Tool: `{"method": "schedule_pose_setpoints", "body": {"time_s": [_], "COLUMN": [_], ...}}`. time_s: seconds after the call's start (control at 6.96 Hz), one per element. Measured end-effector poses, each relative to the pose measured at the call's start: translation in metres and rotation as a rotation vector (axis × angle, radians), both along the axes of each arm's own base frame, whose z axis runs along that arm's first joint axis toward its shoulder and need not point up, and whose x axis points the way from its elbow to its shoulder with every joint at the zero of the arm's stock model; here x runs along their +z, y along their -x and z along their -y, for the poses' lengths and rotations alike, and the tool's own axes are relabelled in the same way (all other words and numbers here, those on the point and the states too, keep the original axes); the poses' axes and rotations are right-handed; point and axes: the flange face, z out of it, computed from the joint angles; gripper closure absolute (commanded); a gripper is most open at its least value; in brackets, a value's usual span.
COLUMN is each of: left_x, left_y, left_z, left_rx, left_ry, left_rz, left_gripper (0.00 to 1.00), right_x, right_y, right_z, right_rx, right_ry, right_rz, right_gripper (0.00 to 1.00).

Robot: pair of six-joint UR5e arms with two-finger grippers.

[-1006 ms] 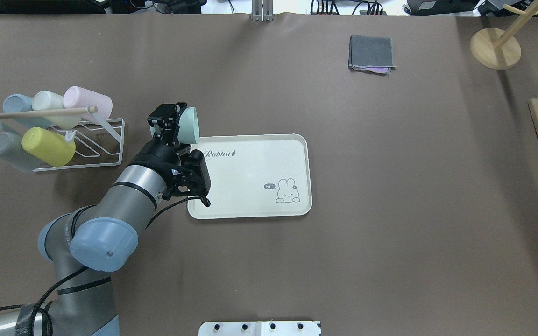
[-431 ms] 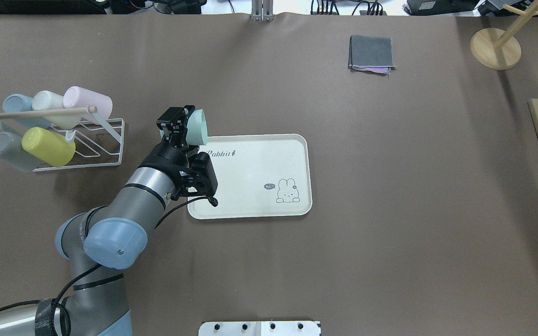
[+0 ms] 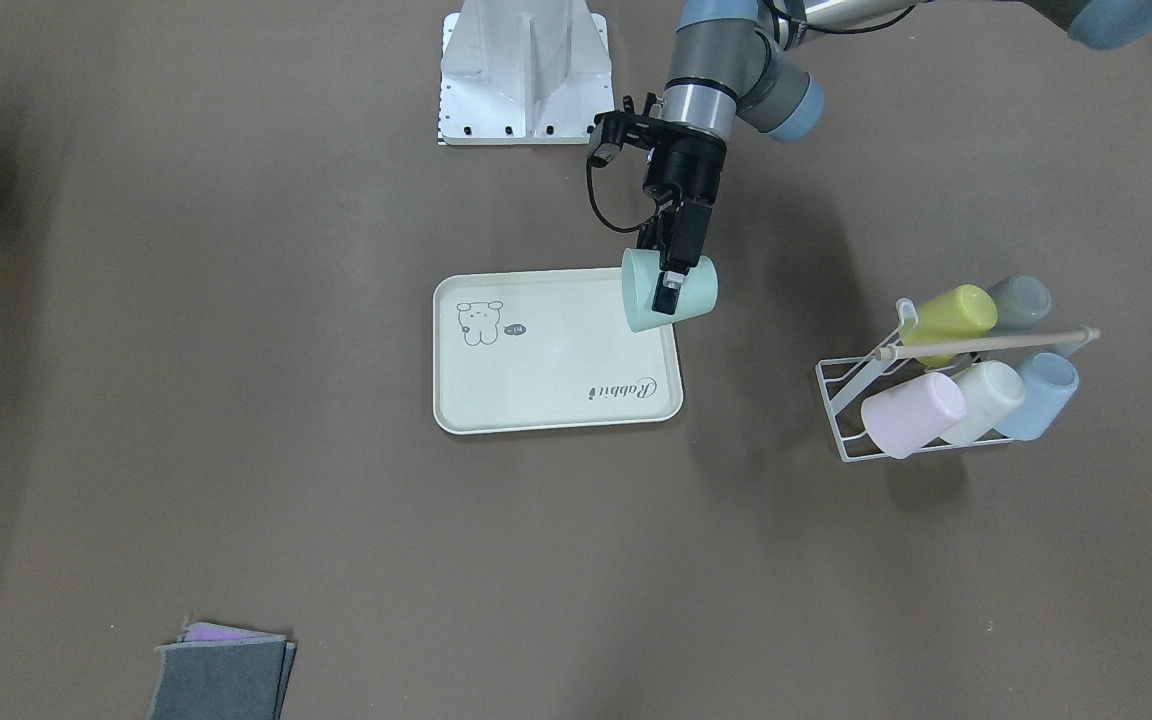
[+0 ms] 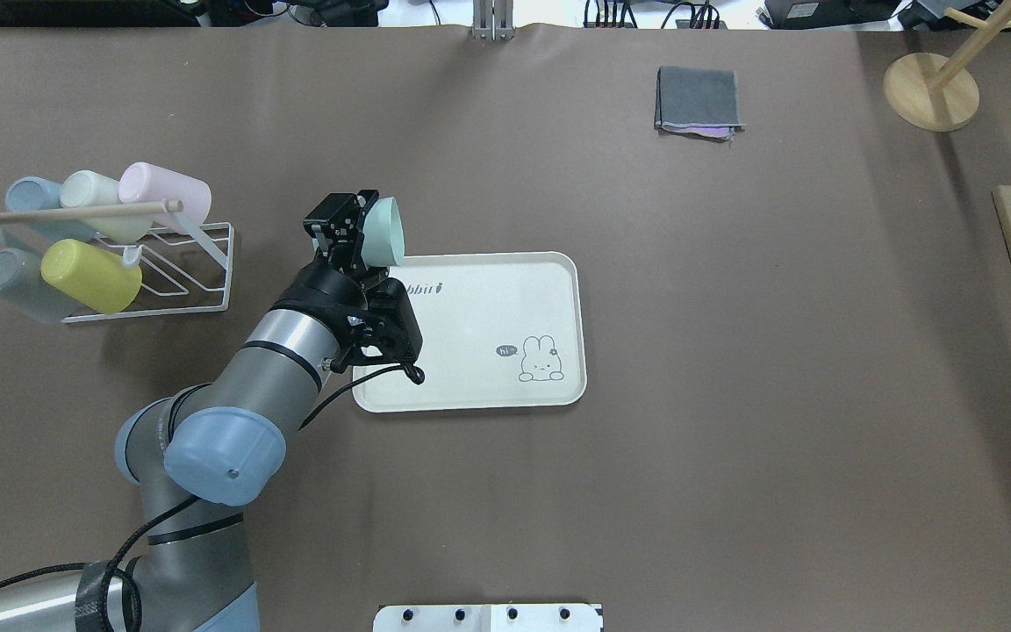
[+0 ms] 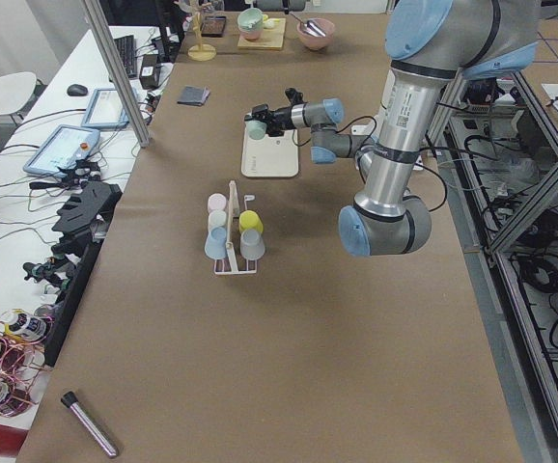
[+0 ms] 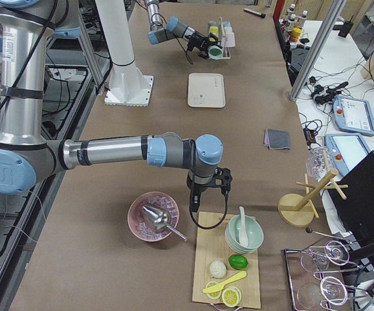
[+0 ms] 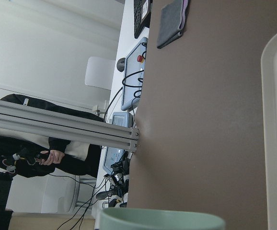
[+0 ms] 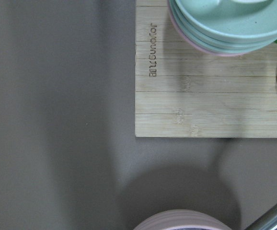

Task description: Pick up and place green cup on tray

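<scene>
My left gripper (image 3: pixel 673 285) is pinching the green cup (image 3: pixel 641 297), which is tipped sideways in the air over the tray (image 3: pixel 556 395) edge (rim barely shows in the wrist view). For the right gripper (image 6: pixel 206 188), I cannot tell.

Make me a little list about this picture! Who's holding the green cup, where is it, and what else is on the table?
Holder: left gripper, shut on the green cup
Cup pose: tipped on its side, up in the air
Cup place: over the tray corner nearest the rack
Set down on tray: not yet
In the rack: five other cups, yellow-green, grey, pink, cream and blue
Also on table: folded grey cloth
</scene>
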Motion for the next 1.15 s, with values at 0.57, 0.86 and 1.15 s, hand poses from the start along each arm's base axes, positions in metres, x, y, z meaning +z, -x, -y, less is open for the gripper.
{"method": "schedule_pose_setpoints", "body": {"time_s": [0.57, 0.86, 1.15], "left_x": [0.0052, 0.0067, 0.0050], "left_y": [0.0022, 0.0042, 0.0078], "left_z": [0.0019, 0.0033, 0.0048], "left_rx": [-0.040, -0.095, -0.145], "left_ry": [0.026, 0.057, 0.092], "left_rz": [-0.039, -0.105, -0.214], "left_gripper": [0.27, 0.26, 0.26], "right_x": [0.0037, 0.0056, 0.0064], "right_y": [0.0000, -0.0001, -0.0001], "right_z": [-0.0008, -0.0027, -0.0036], "right_rx": [0.000, 0.000, 0.000], "right_ry": [0.001, 0.006, 0.008], "right_rz": [0.001, 0.002, 0.002], "right_gripper": [0.00, 0.00, 0.00]}}
